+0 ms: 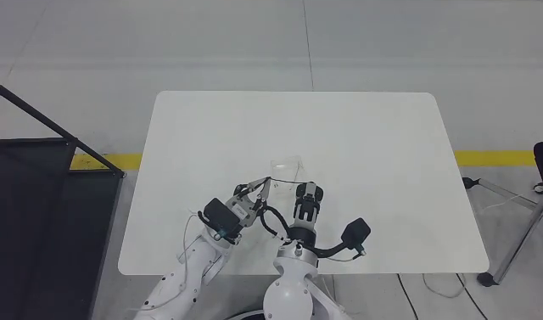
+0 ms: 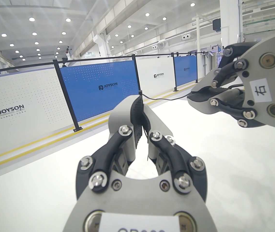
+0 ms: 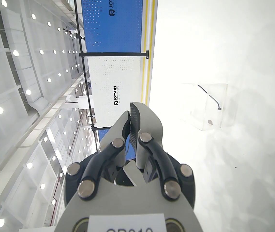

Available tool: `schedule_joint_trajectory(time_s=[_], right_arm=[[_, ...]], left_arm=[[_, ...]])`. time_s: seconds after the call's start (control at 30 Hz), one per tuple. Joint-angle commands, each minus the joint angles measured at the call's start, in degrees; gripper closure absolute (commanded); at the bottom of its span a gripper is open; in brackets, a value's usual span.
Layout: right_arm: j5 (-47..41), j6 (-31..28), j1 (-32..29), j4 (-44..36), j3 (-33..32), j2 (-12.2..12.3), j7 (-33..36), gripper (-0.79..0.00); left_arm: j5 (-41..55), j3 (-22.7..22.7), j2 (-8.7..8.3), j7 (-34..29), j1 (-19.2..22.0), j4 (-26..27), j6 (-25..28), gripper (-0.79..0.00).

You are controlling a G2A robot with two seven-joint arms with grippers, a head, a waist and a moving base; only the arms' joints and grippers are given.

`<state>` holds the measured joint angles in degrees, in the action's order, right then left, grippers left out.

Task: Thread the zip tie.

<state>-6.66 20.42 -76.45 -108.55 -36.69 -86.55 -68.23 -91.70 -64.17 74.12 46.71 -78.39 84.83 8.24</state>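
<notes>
Left tool (image 2: 139, 102) and right tool (image 2: 191, 96) both clenched on zip tie (image 2: 161, 98); right wrist view adds clear box (image 3: 195, 107).

table (image 1: 382, 150): white
zip tie (image 2: 164, 98): black
left gripper (image 2: 139, 105): grey and black
right gripper (image 3: 130, 114): grey and black
box (image 3: 226, 102): see-through
fence panels (image 2: 98, 73): blue and white, tiny dots
floor line (image 1: 496, 158): yellow
</notes>
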Motion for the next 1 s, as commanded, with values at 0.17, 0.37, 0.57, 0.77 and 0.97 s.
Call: schedule_joint_trajectory(time_s=[0.17,0.37,0.57,0.77,0.97], right_arm=[[-0.1,0.0,0.0,0.0,-0.1,-0.1,0.0,0.0],[-0.1,-0.1,-0.1,0.0,-0.1,-0.2,0.0,0.0],[-0.1,-0.1,-0.1,-0.1,-0.1,-0.1,0.2,0.0],[0.0,-0.1,-0.2,-0.1,-0.2,0.0,0.2,0.0],[0.3,-0.3,-0.3,0.0,-0.1,0.1,0.2,0.0]], left_arm=[[-0.2,-0.2,-0.07,0.2,-0.1,0.1,0.2,0.0],[-0.4,-0.2,-0.1,0.1,-0.2,0.1,0.2,0.0],[-0.7,-0.1,-0.12,0.1,-0.3,0.2,0.2,0.0],[-0.4,-0.2,-0.09,0.3,-0.3,0.2,-0.3,0.0],[1.0,-0.2,0.11,-0.2,0.0,-0.1,-1.2,0.0]])
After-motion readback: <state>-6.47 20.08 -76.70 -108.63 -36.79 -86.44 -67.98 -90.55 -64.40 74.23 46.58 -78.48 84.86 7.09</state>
